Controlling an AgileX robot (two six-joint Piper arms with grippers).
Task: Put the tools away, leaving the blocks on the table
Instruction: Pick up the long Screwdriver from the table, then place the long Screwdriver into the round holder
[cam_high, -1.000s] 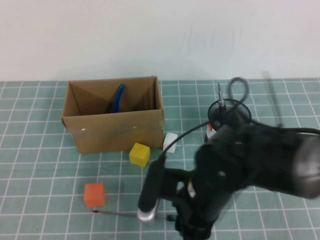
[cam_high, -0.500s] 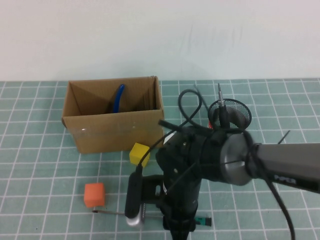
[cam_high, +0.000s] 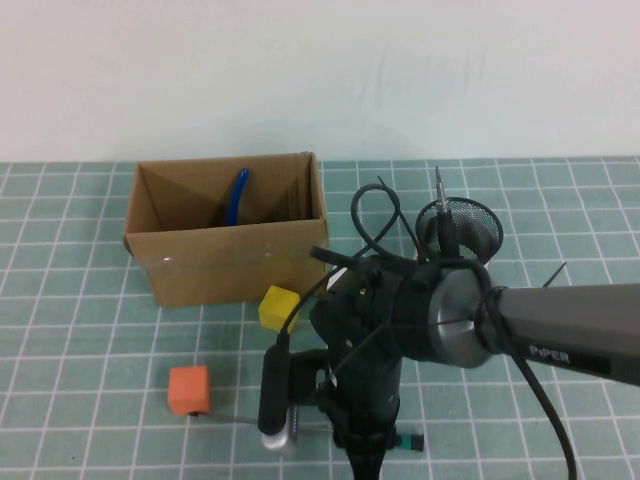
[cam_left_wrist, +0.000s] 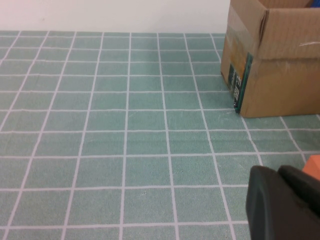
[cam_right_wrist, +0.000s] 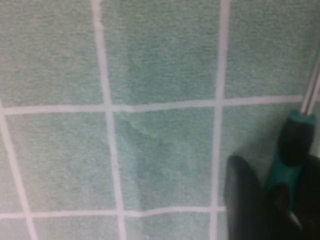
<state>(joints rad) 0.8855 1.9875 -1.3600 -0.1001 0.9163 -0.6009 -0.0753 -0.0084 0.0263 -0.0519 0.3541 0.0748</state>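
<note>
I take the cardboard box (cam_high: 225, 240) as my landmark. The blue pliers (cam_high: 237, 194) already stand inside it, and to the right of the box a mesh cup (cam_high: 460, 226) holds what looks like the short screwdriver (cam_high: 441, 192), so I judge the step in hand is the last tool: the long screwdriver (cam_high: 405, 441), lying on the mat (cam_high: 80, 330) well in front of the box, towards its right end. My right gripper (cam_right_wrist: 272, 197) is down over the green-and-black handle there; in the right wrist view the two dark fingers (cam_right_wrist: 242, 200) stand on either side of the handle, but I cannot tell whether they have closed on it yet. The thin shaft (cam_high: 235, 422) runs left from under the arm, ending just in front of the orange block (cam_high: 189, 389). The yellow block (cam_high: 279, 307) sits right against the box's front wall; I cannot see the white block, which the arm may be hiding. My left gripper (cam_left_wrist: 280, 200) is outside the high view, raised over the mat to the left of the box, and its fingers are shut on nothing. Next I need a firm pinch on the handle, then a straight lift so the shaft clears the orange block without nudging it, then a carry to the cup or box.
</note>
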